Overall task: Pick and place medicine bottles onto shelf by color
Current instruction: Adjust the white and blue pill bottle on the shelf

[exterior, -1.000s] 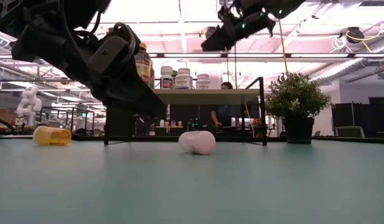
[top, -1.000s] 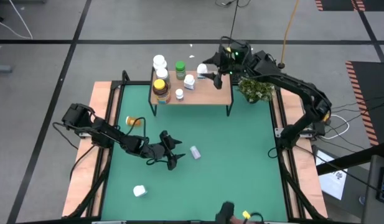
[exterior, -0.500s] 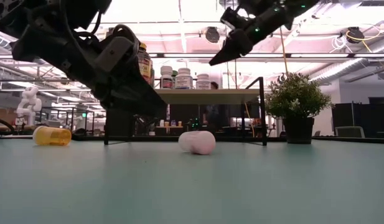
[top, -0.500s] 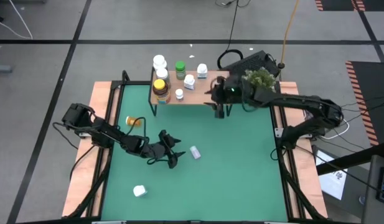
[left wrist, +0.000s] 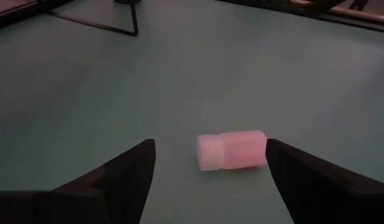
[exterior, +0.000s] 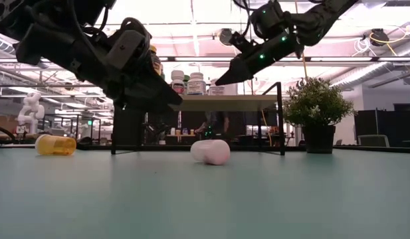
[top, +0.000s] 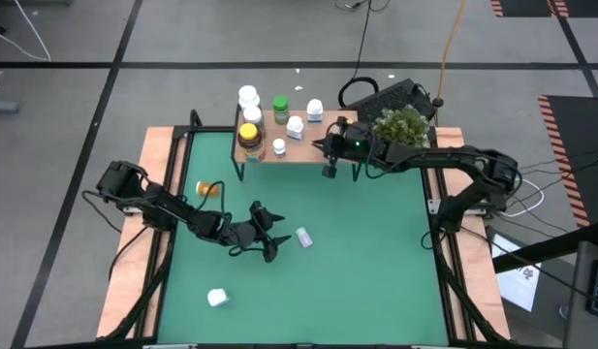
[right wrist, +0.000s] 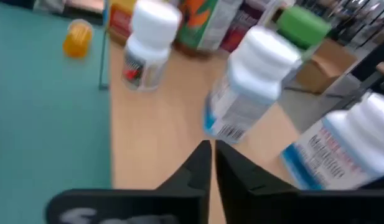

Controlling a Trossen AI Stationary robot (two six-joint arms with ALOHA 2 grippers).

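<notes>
The shelf (top: 318,145) stands at the table's far side and carries several medicine bottles: white ones (top: 315,109), a green one (top: 280,105) and an amber one with a yellow lid (top: 248,136). My right gripper (top: 328,167) is shut and empty, a little above the shelf's near right part (right wrist: 154,143). A white bottle (top: 304,237) lies on its side on the green table top. My left gripper (top: 271,240) stands open just left of it. In the left wrist view the bottle (left wrist: 232,150) lies ahead between the two fingers, untouched.
An orange bottle (top: 209,188) lies on its side at the table's left, and a white one (top: 217,298) lies near the front left. A potted plant (top: 403,126) stands at the far right beside the shelf. The right of the table is bare green.
My right gripper has drawn back from the white bottle at the shelf's far right, which stays standing there. It has come toward the near edge and down over the shelf's near right part, and it has shut.
</notes>
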